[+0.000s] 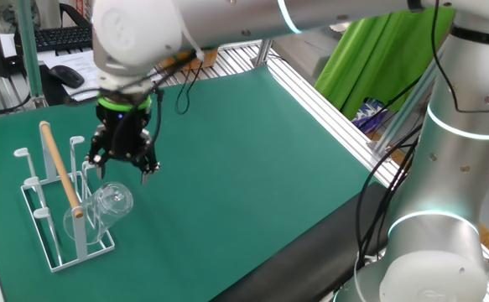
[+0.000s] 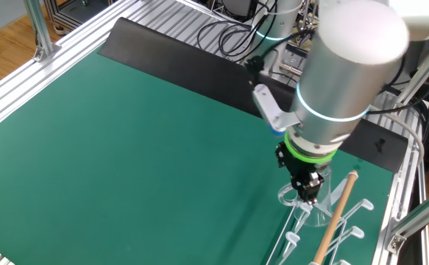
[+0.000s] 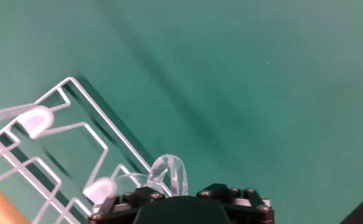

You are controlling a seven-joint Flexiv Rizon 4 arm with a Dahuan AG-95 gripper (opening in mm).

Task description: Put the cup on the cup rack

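A: Cup [image 1: 110, 204] was seen hung tilted on a rack [image 1: 57, 220] peg. Gripper [image 1: 125, 168] state?
B: Spread apart just above, nothing held. Placement judged done; a clean upward retreat was called for.

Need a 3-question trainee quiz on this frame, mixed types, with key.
1. True or false: the cup lies flat on the green mat, away from the cup rack.
2. What material is the rod handle across the rack's top?
3. The pincer is: A) directly above the cup, B) far across the table, C) out of view.

Key: 1 false, it sits on a rack peg; 2 wood; 3 A.
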